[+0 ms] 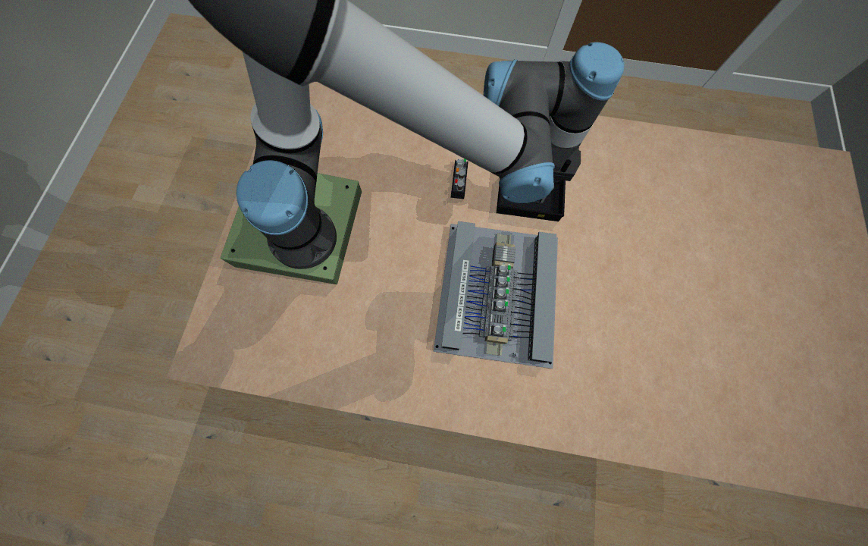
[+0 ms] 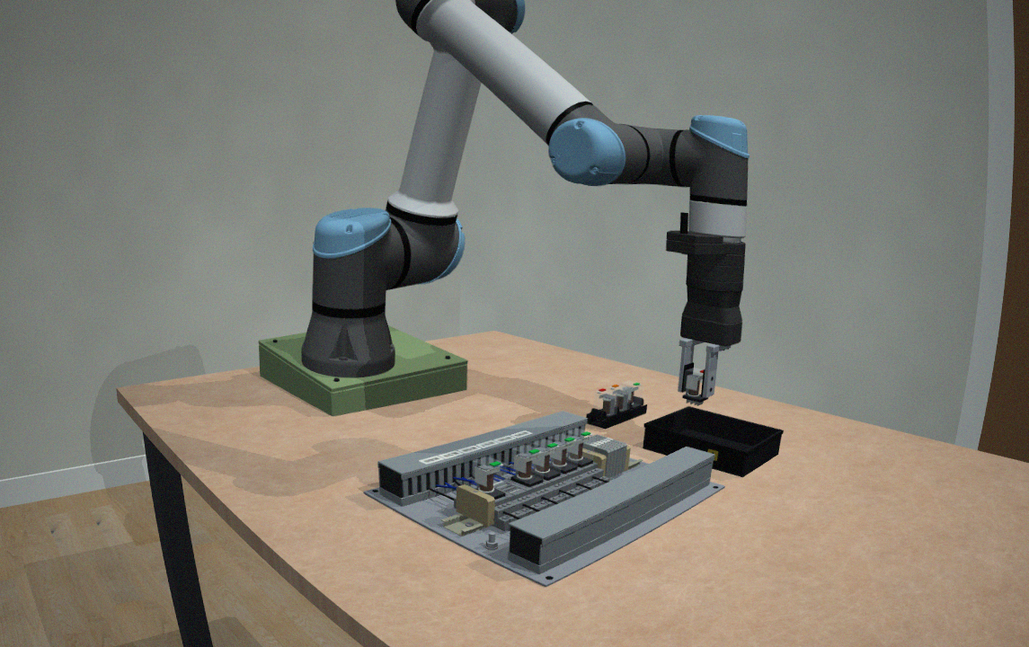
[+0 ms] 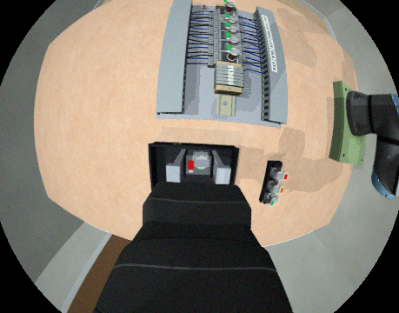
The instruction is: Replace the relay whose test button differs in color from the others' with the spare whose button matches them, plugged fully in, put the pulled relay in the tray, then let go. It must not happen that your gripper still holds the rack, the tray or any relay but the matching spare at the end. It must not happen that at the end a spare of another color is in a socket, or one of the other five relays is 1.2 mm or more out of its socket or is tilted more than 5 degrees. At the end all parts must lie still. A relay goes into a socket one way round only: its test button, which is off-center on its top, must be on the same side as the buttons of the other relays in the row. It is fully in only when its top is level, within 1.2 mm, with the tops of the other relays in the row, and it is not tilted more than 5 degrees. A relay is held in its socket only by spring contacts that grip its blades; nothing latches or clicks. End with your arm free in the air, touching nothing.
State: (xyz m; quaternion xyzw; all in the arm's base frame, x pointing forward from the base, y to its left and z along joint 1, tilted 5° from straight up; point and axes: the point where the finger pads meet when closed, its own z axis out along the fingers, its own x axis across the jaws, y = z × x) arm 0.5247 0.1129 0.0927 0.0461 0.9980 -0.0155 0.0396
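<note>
My gripper [image 2: 697, 387] is shut on a relay with a red test button [image 3: 197, 165] and holds it upright just above the black tray [image 2: 713, 438]. In the wrist view the relay sits between my two fingers with the tray [image 3: 159, 156] beneath it. On the grey panel [image 1: 496, 295] a row of relays with green buttons [image 1: 504, 292] stands in the sockets. One socket near the front end [image 1: 499, 317] is empty. A small black holder [image 2: 616, 406] next to the tray carries three spare relays with red, orange and green buttons [image 3: 274, 183].
The panel has two long grey wire ducts, one on each side of the relay row [image 2: 610, 507]. The arm's green base [image 2: 360, 371] stands at the back left of the table. In the top view my wrist hides most of the tray.
</note>
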